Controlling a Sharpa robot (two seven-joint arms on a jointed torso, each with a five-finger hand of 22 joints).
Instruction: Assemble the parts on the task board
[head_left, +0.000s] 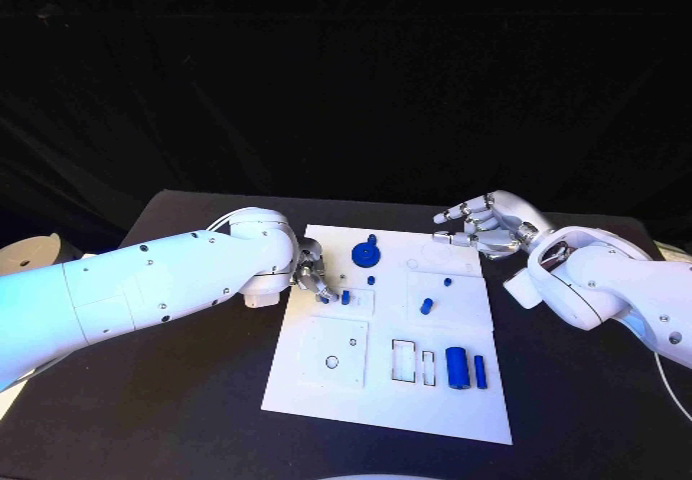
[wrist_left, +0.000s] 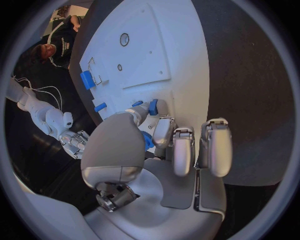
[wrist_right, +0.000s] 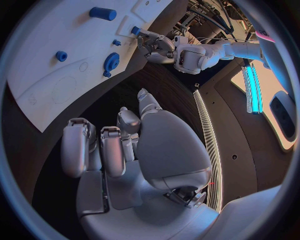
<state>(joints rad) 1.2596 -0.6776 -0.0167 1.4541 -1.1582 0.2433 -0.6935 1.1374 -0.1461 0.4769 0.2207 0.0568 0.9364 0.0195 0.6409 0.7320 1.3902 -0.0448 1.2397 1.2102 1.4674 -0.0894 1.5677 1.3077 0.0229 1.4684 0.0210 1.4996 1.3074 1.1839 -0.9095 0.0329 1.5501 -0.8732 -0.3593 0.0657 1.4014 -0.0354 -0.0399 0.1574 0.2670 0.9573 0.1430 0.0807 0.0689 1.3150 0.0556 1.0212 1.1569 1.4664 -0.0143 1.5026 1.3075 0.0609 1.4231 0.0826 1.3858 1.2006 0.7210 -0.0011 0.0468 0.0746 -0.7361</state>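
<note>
The white task board (head_left: 433, 405) lies mid-table. My left hand (head_left: 315, 278) reaches over its left edge, and its thumb and a fingertip (wrist_left: 161, 125) meet a small blue peg (head_left: 346, 297) (wrist_left: 153, 106); a firm pinch is not clear. A blue gear-like part (head_left: 366, 255) (wrist_right: 111, 61) sits just beyond, partly hidden behind the thumb in the left wrist view. Further parts lie on the board: a short peg (head_left: 427, 306), a tiny piece (head_left: 449, 282), a thick cylinder (head_left: 457, 367) (wrist_left: 87, 79) and a thin bar (head_left: 480, 371). My right hand (head_left: 483, 225) hovers off the far right corner, fingers loosely curved, holding nothing.
The board carries a square recess with a hole (head_left: 335, 350) and two narrow slots (head_left: 415, 362) near its front. A pale round object (head_left: 29, 255) sits past the table's left edge. Black tabletop (head_left: 173, 400) flanks the board on both sides.
</note>
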